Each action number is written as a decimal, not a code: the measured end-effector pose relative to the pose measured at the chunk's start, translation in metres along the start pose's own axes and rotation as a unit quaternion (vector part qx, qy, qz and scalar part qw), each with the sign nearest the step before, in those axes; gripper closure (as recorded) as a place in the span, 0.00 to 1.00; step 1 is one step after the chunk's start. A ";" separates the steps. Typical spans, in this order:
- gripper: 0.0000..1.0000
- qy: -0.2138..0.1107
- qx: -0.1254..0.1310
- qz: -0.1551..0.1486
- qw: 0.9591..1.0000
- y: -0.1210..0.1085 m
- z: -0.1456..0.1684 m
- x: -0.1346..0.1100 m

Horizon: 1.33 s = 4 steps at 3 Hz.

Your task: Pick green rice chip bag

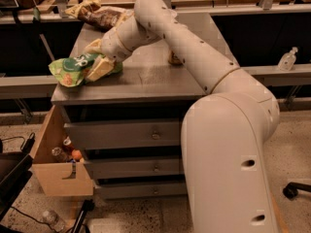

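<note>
Workshop benches run across the far background, and a grey-topped cabinet (pixel 146 84) with closed drawers (pixel 131 135) stands in the middle of the scene. We record the green rice chip bag (pixel 70 72) lying on the near left corner of the cabinet top, with its left end reaching slightly past the edge. Its round logo with white lettering faces upward.

We note the robot's pale arm (pixel 194 47) rising from the large base (pixel 228 169) at near right and stretching leftward across the top. The gripper (pixel 95 62) sits at the bag's right end and touches it. We cannot tell whether it has clamped the bag or merely rests against it.

A brown and tan snack bag (pixel 99 16) lies at the far left of the same top, apart from the green one. A small brownish item (pixel 174 59) shows just behind the arm, mostly hidden.

A cardboard box (pixel 58 176) holding small items stands on the floor at the cabinet's lower left. A clear bottle (pixel 287 59) stands on the ledge at right.
</note>
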<state>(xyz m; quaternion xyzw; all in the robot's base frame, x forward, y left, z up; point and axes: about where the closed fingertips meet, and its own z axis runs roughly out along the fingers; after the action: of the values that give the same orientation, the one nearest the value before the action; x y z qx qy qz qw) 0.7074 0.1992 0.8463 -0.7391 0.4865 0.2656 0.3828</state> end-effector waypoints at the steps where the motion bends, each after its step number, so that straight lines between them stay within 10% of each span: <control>1: 1.00 -0.005 -0.001 0.002 1.000 -0.001 0.003 0.001; 4: 1.00 0.037 0.042 -0.048 0.997 -0.019 -0.069 -0.077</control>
<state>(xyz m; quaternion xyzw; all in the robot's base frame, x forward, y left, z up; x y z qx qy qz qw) 0.6967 0.1867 0.9500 -0.7541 0.4751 0.1989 0.4075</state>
